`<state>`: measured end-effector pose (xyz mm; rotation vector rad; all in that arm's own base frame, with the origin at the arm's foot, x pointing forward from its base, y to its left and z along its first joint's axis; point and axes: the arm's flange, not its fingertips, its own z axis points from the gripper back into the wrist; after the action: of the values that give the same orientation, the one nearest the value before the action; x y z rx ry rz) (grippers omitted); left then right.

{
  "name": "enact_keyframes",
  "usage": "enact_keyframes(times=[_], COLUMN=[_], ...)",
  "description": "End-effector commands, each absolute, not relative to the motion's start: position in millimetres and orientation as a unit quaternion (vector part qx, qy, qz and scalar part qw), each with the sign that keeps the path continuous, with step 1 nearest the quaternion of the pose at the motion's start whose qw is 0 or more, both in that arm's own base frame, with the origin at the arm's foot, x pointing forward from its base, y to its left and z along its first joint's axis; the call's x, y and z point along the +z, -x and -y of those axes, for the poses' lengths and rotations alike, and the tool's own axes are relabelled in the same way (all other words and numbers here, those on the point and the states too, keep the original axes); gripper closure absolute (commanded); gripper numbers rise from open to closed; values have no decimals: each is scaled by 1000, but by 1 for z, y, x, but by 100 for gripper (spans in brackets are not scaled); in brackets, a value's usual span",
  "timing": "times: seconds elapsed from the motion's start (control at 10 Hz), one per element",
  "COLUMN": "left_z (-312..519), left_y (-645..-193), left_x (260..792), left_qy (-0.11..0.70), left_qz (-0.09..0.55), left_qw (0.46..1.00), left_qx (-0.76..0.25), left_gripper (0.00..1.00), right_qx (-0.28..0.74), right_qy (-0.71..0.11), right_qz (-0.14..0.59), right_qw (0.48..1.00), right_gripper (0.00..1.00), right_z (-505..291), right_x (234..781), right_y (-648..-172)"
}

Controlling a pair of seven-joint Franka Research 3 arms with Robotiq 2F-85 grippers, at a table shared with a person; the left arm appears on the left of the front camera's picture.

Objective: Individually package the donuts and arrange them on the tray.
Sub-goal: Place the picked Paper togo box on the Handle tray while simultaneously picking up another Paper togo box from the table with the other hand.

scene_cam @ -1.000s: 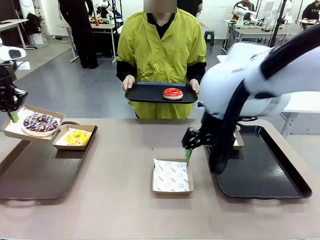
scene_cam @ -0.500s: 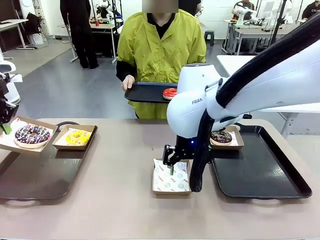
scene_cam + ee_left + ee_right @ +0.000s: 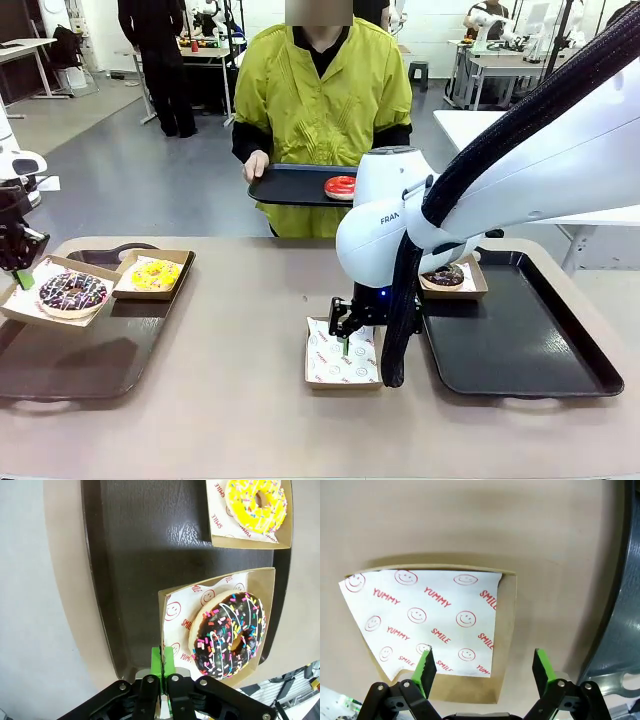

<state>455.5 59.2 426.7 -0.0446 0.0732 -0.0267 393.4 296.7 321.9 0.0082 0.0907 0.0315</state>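
Left gripper pinches the rim of the brown cardboard box carrying the sprinkled chocolate ring donut. Right gripper, spread, straddles the empty paper-lined box wall.

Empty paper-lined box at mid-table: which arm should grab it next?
Right, probably. The right gripper hangs open over the empty box, fingers either side of one wall. The left gripper is shut on the filled box carrying the sprinkled chocolate donut over the left tray.

Yellow donut, sprinkled chocolate donut boxed left, red donut far centre, dark donut boxed right
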Motion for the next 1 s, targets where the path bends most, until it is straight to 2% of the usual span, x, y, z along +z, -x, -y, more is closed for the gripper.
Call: enact_keyframes(times=[0.0,0.5,0.9], left_z=[-61,-57,-61], left_y=[-455,-449,-441], left_x=[423,399,390], left_qy=[22,5,-15], left_qz=[-32,-42,-12], left_qw=[999,999,1000], left_qx=[-24,-23,-3], left_gripper=[99,99,99], right_qx=[1,-11,-12], right_qy=[1,-16,-25], right_qz=[-17,14,13], right_qw=[1000,1000,1000], right_gripper=[0,0,0], right_z=[-299,-285,-283], right_x=[317,319,319], right_y=[-390,-375,-372])
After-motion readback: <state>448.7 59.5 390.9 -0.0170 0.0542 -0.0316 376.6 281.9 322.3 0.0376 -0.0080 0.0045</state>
